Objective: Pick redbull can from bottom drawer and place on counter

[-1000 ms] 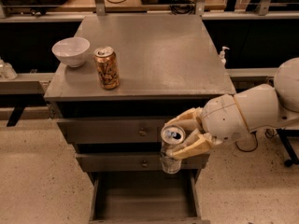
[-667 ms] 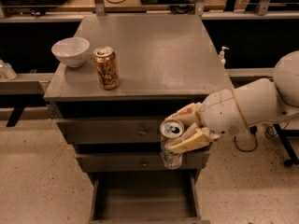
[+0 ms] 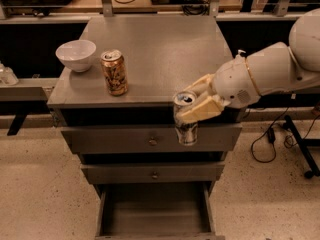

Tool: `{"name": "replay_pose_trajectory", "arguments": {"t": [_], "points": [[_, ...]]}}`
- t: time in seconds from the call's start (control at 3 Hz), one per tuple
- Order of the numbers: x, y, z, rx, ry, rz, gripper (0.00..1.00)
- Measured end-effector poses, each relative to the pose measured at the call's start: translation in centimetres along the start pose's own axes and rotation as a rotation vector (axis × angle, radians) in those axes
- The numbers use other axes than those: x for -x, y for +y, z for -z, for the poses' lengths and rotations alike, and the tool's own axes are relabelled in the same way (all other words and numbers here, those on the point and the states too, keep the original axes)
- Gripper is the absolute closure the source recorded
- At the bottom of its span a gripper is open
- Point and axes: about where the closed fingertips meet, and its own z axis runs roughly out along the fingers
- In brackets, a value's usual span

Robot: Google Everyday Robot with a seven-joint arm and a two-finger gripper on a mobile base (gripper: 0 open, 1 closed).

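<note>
Silver redbull can [image 3: 186, 131] stands upright, top up, clamped in the hand [image 3: 190, 104], just before the counter [image 3: 160, 49].

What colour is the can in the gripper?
Silver and blue-grey, dark markings. Camera view: redbull can clamped in the gripper at the front edge of the counter.

Worktop [image 3: 165, 49]: was grey metal
On it: white bowl [image 3: 76, 54], gold-brown can [image 3: 114, 73] stood left
Pincer [image 3: 187, 107]: held redbull can [image 3: 186, 132] off front edge
</note>
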Motion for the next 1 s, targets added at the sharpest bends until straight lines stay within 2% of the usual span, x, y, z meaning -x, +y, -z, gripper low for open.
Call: {"name": "replay_pose_trajectory", "arguments": {"t": [0.33, 0.67, 1.0], "points": [[1.2, -4.5, 1.2, -0.051, -0.056, 0.010, 1.00], [2.6, -8.2, 2.9, -0.114, -0.106, 0.053, 1.00], [2.6, -10.1, 4.4, -0.180, -0.103, 0.061, 1.00]]}}
